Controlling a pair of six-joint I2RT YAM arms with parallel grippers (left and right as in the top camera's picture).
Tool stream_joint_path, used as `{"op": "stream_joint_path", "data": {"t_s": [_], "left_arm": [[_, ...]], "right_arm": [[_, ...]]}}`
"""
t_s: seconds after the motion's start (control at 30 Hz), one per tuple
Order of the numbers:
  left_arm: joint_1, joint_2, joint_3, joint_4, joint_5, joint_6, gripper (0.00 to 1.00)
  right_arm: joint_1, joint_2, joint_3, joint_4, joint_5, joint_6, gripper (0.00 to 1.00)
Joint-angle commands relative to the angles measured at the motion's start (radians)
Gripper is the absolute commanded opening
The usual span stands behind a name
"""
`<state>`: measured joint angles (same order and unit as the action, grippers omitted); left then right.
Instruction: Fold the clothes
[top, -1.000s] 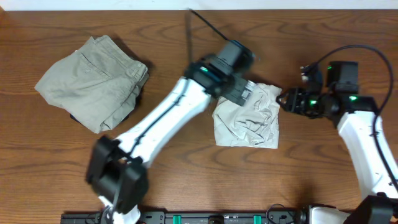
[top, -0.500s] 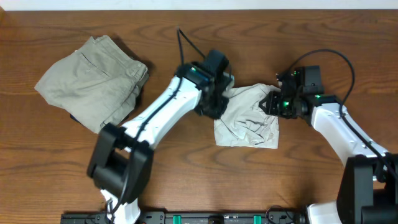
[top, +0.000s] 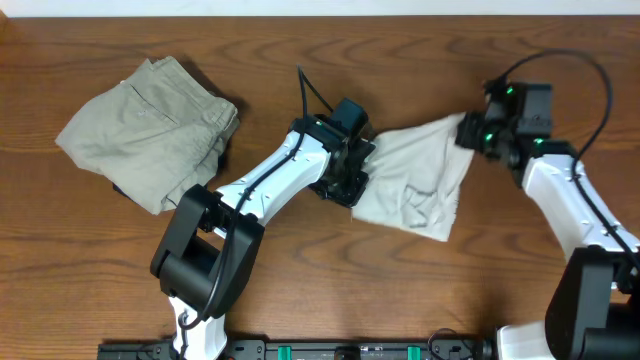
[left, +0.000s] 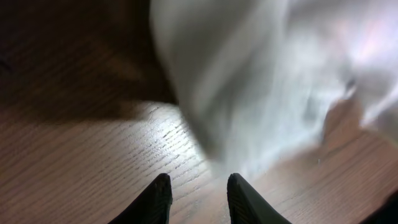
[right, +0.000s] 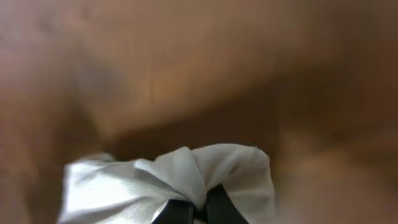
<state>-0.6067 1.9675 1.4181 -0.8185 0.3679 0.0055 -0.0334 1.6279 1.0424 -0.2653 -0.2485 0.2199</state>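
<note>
The pale off-white T-shirt (top: 415, 180) lies crumpled at the table's middle right, its upper right corner pulled up and out. My right gripper (top: 470, 135) is shut on that corner; in the right wrist view the fabric (right: 186, 174) bunches around the gripper (right: 199, 208). My left gripper (top: 350, 187) sits at the shirt's left edge. In the left wrist view the gripper (left: 199, 190) is open a little, with only bare wood between its fingers, and the blurred shirt (left: 261, 81) lies just ahead of them.
Folded khaki-olive trousers (top: 150, 130) lie at the far left of the wooden table (top: 300, 280). A black cable (top: 310, 85) trails behind the left arm.
My right gripper has shut on the shirt's corner and pulled it up and to the right, stretching the fabric out. The left gripper narrowed and shifted to the shirt's left edge.
</note>
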Motion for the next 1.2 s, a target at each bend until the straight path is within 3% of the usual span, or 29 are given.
{"op": "stream_joint_path", "data": {"t_s": [0.0,0.03,0.07,0.17,0.3,0.37,0.43,0.6,0.73,0.93,1.17], "left_arm": [[-0.001,-0.003,-0.005,-0.002,0.013,0.021,0.32],[-0.001,-0.003,-0.006,-0.002,0.013,0.021,0.32],[-0.001,-0.003,-0.005,-0.002,0.013,0.021,0.32],[-0.001,-0.003,-0.005,-0.002,0.009,0.023,0.32],[-0.001,-0.003,-0.005,-0.002,0.006,0.025,0.33],[0.001,-0.003,-0.005,0.002,0.006,0.025,0.46],[0.002,-0.003,-0.005,0.010,0.006,0.024,0.51],[0.001,-0.003,-0.005,0.062,0.006,0.024,0.61],[0.001,-0.003,-0.005,0.111,0.006,0.025,0.66],[0.001,-0.003,-0.005,0.137,0.006,0.025,0.67],[0.001,0.001,-0.005,0.163,0.006,0.024,0.67]], "right_arm": [[-0.016,-0.002,0.024,0.042,-0.013,-0.080,0.39],[-0.016,-0.002,0.024,0.043,-0.014,-0.079,0.54],[-0.016,-0.002,0.024,0.035,-0.018,-0.080,0.63],[-0.017,-0.002,0.024,-0.013,-0.017,-0.081,0.70],[-0.029,-0.015,0.024,-0.087,-0.066,-0.088,0.65],[-0.033,-0.041,0.024,-0.148,-0.152,-0.095,0.60],[-0.031,-0.070,0.024,-0.229,-0.234,-0.106,0.51],[0.034,-0.095,0.024,-0.452,-0.332,-0.133,0.51],[0.131,-0.095,0.023,-0.550,-0.225,-0.177,0.54],[0.196,-0.094,0.018,-0.595,0.028,-0.115,0.59],[0.198,-0.093,-0.057,-0.546,-0.009,-0.101,0.49]]}}
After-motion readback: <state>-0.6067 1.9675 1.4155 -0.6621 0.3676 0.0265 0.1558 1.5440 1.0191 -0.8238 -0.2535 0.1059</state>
